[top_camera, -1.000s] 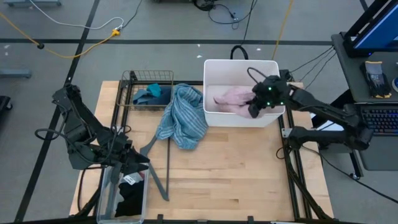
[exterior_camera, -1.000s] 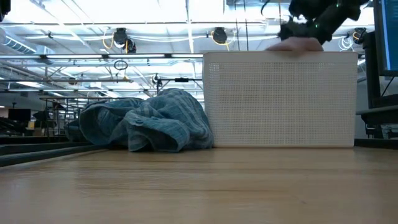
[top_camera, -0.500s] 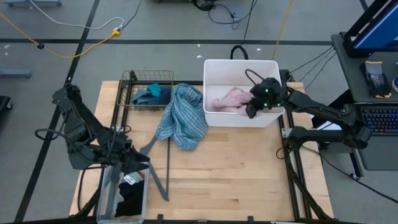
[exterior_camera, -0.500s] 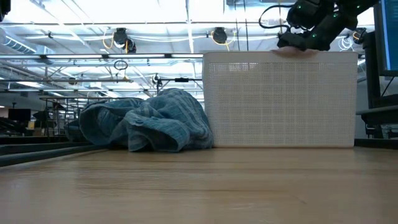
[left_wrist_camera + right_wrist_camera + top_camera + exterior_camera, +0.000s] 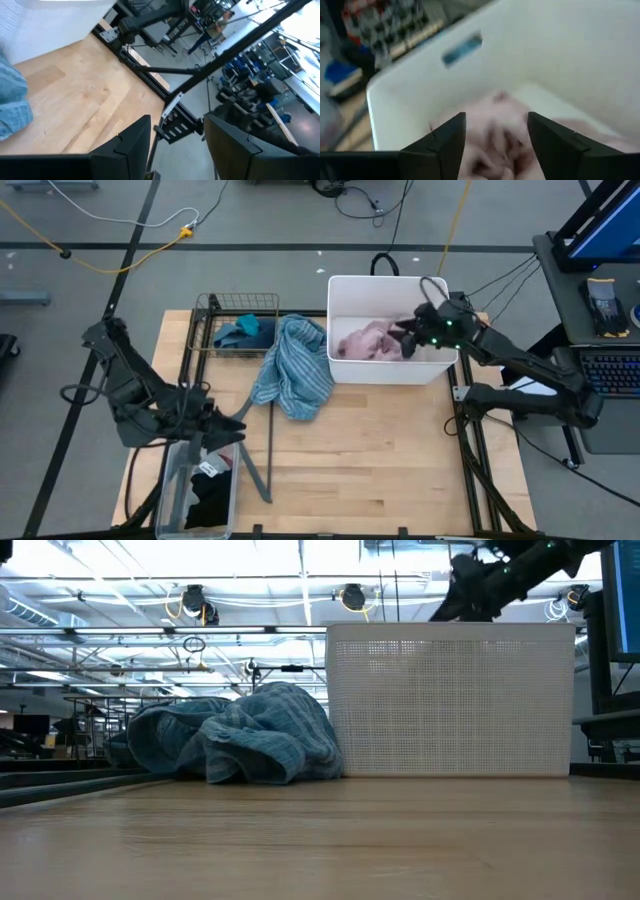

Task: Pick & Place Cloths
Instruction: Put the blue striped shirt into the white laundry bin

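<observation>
A pink cloth (image 5: 365, 340) lies crumpled inside the white bin (image 5: 385, 280). My right gripper (image 5: 405, 340) hangs open over the bin's right part; in the right wrist view its fingers (image 5: 450, 137) stand apart above the pink cloth (image 5: 495, 137). The blue-striped towel (image 5: 295, 365) lies heaped on the table between the wire basket (image 5: 240, 297) and the bin. Teal (image 5: 232, 335) and navy (image 5: 262, 328) pieces lie in the basket. My left gripper (image 5: 228, 432) waits open at the near left, above the clear container (image 5: 170, 490) holding black cloth (image 5: 208, 495).
A grey hanger (image 5: 250, 445) lies on the table between the towel and the clear container. In the low view the bin's white wall (image 5: 450, 700) stands tall at the right, with the towel (image 5: 240, 740) heaped to its left. Bare wood spans the table's near middle.
My right gripper has opened and let go of the pink cloth, which has dropped below the bin's rim and now lies inside. The gripper has then drawn up a little.
</observation>
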`<act>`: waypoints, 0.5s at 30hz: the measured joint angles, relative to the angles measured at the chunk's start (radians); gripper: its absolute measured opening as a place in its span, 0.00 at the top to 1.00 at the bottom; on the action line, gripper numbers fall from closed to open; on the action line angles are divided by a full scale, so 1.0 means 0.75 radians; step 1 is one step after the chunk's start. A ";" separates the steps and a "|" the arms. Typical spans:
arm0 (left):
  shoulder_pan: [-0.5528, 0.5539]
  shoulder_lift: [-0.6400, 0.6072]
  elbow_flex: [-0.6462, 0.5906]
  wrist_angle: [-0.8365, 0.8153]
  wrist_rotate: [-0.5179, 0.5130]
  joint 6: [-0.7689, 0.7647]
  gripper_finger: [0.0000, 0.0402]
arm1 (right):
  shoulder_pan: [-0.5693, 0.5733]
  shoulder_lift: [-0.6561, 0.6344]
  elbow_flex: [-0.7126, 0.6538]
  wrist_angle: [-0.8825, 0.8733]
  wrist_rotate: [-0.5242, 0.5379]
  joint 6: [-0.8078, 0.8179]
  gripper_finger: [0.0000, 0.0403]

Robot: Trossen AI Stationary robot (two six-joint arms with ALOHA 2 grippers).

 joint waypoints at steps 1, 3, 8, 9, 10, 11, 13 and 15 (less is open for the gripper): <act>0.010 0.000 0.000 0.000 0.000 0.000 0.54 | 0.000 -0.018 0.000 0.025 0.018 0.019 0.48; 0.027 0.000 0.000 0.000 0.001 0.001 0.54 | 0.000 -0.052 0.000 0.072 0.045 0.045 0.47; 0.051 0.000 0.000 0.002 0.001 0.021 0.54 | 0.003 -0.159 0.000 0.238 -0.061 0.128 0.47; 0.057 0.000 0.000 0.002 0.001 0.021 0.54 | 0.003 -0.179 0.000 0.287 -0.120 0.156 0.47; 0.065 0.000 0.000 0.002 0.001 0.018 0.54 | 0.003 -0.199 0.000 0.339 -0.178 0.185 0.48; 0.072 0.001 0.000 0.003 0.003 0.008 0.54 | 0.004 -0.219 0.000 0.398 -0.232 0.218 0.48; 0.094 0.009 0.000 0.009 0.002 0.007 0.54 | 0.004 -0.256 0.000 0.525 -0.346 0.280 0.49; 0.120 0.026 0.000 0.017 -0.002 0.027 0.54 | 0.004 -0.288 0.000 0.657 -0.444 0.339 0.49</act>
